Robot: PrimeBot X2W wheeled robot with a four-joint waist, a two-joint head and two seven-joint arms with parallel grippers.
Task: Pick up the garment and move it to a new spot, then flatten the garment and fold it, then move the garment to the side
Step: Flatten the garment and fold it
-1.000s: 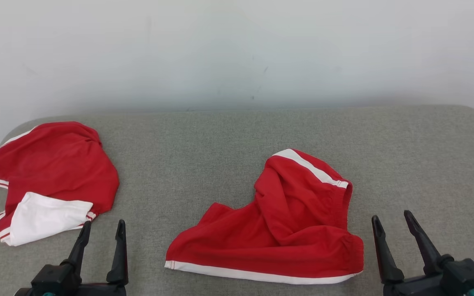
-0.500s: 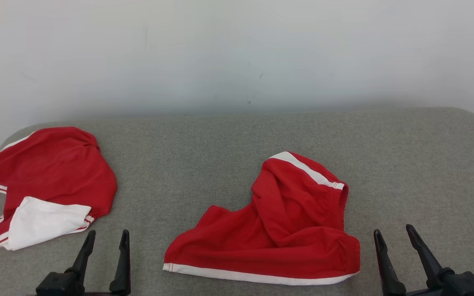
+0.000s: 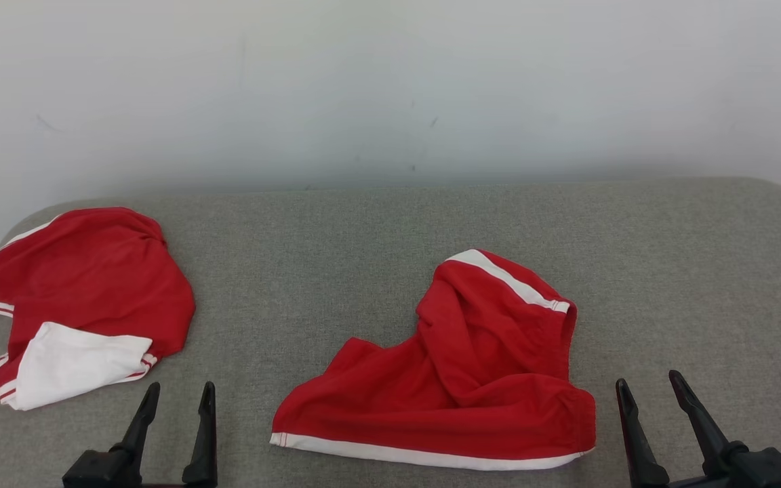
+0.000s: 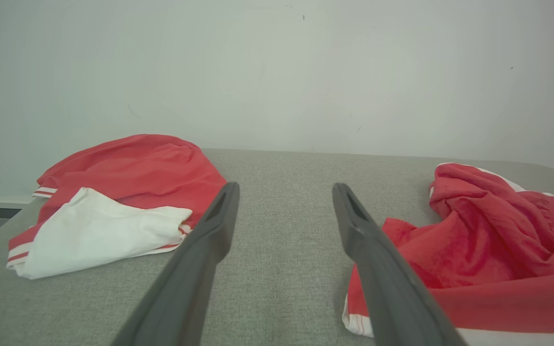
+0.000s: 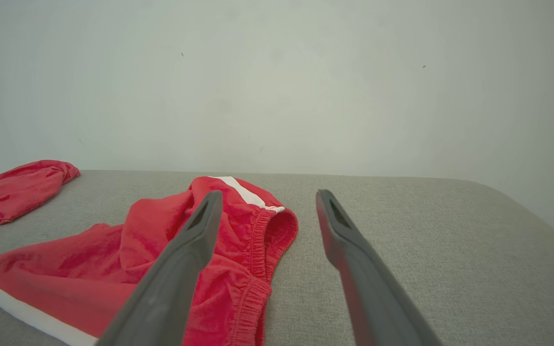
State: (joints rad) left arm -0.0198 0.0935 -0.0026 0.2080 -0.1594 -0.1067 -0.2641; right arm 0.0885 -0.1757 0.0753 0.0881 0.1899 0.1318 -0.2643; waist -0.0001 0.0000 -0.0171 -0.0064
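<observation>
Head view: a crumpled red garment [image 3: 458,386] lies on the grey upholstered surface [image 3: 336,257] between the left end effector [image 3: 181,386] and right end effector [image 3: 647,377], both open and empty.

Left wrist view: a second red-and-white garment [image 4: 128,168] sits well apart.

Right wrist view: pickup looks not yet begun. The next move calls for a grasp at the elastic waistband [image 5: 258,230]. No writing is legible.

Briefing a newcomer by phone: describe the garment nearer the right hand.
On the grey cushion by the white wall, look front and centre. The crumpled red garment there has a white band along its near hem; the left garment shows a big white panel.
</observation>
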